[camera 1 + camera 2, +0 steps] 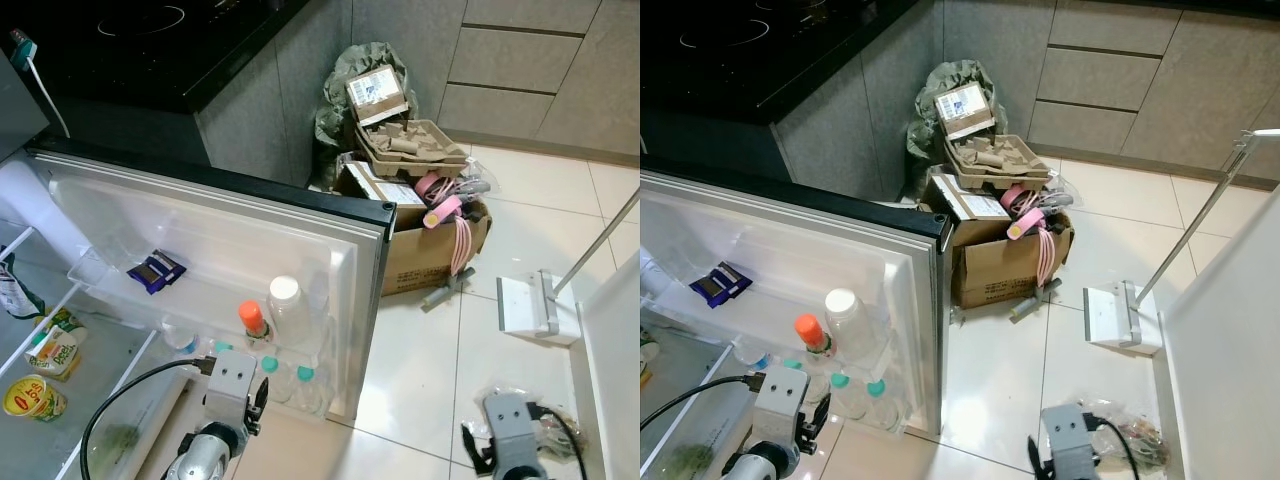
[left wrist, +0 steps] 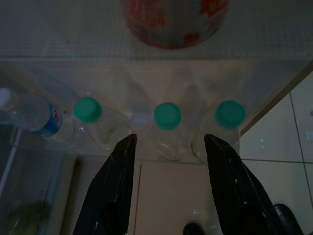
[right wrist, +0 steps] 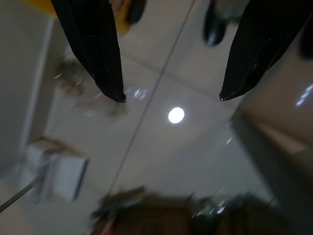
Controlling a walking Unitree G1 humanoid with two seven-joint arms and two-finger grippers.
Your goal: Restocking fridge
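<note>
We look down on an open fridge door (image 1: 300, 215) swung out over the tiled floor (image 1: 430, 350). Its lower door shelf (image 1: 290, 385) holds a row of clear bottles with green caps (image 2: 167, 115), and beside them towards the hinge end lies a bottle with a blue label (image 2: 41, 120). Just above that row stand an orange-capped bottle (image 1: 252, 318) and a taller white-capped bottle (image 1: 287, 305), touching each other. A dark blue packet (image 1: 156, 270) lies on the upper door shelf.

Our left gripper (image 2: 168, 139) hovers just before the green-capped row, its fingers (image 2: 117, 176) spread apart and holding nothing. Our right gripper (image 3: 171, 98) hangs over the floor, its fingers (image 3: 98, 54) also wide apart and empty.

Beyond the door's free edge sits a cardboard box (image 1: 425, 245) stuffed with pink hangers (image 1: 455, 235), and a white dustpan (image 1: 530, 305) rests near it.
</note>
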